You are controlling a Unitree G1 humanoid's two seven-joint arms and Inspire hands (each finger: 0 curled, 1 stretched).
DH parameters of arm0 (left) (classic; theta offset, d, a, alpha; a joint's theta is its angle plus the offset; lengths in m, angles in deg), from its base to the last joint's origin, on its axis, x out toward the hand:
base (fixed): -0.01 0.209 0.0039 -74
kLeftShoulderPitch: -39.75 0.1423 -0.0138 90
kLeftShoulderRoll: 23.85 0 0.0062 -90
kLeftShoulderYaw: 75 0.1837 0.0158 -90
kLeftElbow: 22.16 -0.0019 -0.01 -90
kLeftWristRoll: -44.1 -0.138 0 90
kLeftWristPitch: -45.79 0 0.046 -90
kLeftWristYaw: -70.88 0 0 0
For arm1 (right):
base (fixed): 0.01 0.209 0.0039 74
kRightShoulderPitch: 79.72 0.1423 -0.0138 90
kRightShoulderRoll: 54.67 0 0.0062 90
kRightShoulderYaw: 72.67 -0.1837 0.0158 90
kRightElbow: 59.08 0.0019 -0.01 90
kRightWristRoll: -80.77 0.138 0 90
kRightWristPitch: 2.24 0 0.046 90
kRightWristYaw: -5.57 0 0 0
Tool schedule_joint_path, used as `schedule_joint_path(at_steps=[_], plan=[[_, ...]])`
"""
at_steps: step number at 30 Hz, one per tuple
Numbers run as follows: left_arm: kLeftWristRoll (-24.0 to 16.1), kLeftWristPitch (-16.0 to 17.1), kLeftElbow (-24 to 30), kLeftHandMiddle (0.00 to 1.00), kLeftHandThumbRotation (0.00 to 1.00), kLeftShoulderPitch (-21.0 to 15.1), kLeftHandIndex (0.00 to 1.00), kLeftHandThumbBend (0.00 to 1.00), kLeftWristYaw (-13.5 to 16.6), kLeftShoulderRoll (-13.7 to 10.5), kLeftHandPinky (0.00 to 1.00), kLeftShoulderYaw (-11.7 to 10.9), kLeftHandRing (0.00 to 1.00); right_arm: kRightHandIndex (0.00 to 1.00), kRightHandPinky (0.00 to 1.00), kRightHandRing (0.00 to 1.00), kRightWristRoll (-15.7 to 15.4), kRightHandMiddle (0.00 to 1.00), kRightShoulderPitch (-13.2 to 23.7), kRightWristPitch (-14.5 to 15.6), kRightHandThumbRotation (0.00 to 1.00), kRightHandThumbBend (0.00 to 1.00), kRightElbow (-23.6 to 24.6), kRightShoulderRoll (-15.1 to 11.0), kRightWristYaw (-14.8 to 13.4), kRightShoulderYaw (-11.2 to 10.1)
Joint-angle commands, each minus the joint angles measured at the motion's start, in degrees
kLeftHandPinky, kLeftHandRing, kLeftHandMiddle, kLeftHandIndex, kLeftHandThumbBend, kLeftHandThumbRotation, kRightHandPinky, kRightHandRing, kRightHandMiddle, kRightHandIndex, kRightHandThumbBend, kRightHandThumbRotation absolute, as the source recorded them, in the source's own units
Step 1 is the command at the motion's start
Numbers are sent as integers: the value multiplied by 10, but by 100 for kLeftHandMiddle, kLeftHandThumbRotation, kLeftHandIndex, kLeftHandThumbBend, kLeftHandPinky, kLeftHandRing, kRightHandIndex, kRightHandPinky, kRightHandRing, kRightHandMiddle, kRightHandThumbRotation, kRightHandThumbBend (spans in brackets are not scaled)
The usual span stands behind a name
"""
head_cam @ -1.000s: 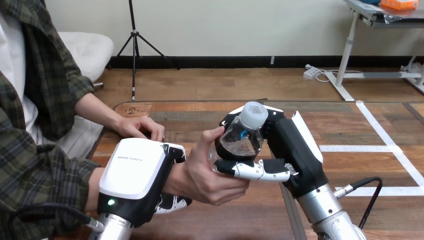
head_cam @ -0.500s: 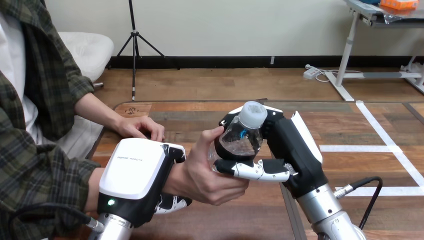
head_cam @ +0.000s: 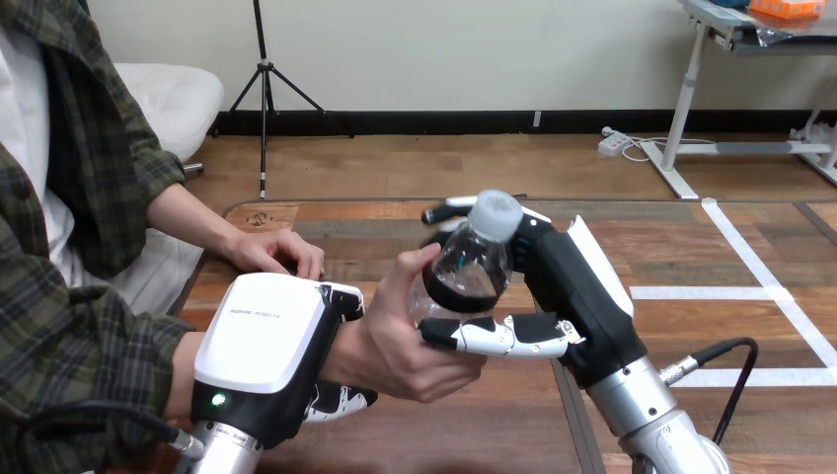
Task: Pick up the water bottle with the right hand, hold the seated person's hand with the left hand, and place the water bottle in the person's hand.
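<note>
A clear water bottle (head_cam: 466, 269) with a white cap, with a black band around it, leans above the table's middle. My right hand (head_cam: 577, 291) is partly open around it: the fingers (head_cam: 449, 209) reach behind its neck and the thumb (head_cam: 494, 336) lies across its base. The person's hand (head_cam: 405, 351) cups the bottle from the left, thumb against its side. My left hand (head_cam: 262, 346) grips that hand's wrist, with its fingers (head_cam: 341, 400) curled underneath.
The person's other hand (head_cam: 276, 252) rests flat on the wooden table (head_cam: 395, 222) at the far left. A black cable (head_cam: 725, 351) loops beside my right forearm. White tape lines (head_cam: 770, 293) cross the surface at the right.
My right hand's fingers have lifted from the bottle's shoulder and straightened behind its neck. The bottle has tipped slightly and shifted a little up and left into the person's hand.
</note>
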State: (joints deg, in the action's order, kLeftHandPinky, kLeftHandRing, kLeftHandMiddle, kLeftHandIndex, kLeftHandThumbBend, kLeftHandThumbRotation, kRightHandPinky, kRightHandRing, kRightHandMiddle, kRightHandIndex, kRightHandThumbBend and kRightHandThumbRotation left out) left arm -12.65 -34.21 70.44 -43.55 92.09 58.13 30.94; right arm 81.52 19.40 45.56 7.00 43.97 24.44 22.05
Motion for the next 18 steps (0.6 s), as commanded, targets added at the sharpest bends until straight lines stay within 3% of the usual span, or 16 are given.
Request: schedule_joint_path(at_steps=[1, 6, 18], plan=[[1, 3, 19, 32, 0, -21, 31, 88, 9, 1, 26, -3, 28, 93, 80, 90, 1, 94, 16, 7, 25, 85, 30, -8, 7, 4], [2, 4, 18, 32, 0, -22, 31, 88, 10, 0, 26, -3, 28, 98, 90, 97, 0, 99, 16, 18, 32, 89, 36, -9, 10, 3], [7, 10, 12, 32, 0, -24, 31, 89, 16, 0, 26, -4, 28, 100, 99, 100, -7, 100, 17, 29, 41, 96, 42, -11, 13, 1]])
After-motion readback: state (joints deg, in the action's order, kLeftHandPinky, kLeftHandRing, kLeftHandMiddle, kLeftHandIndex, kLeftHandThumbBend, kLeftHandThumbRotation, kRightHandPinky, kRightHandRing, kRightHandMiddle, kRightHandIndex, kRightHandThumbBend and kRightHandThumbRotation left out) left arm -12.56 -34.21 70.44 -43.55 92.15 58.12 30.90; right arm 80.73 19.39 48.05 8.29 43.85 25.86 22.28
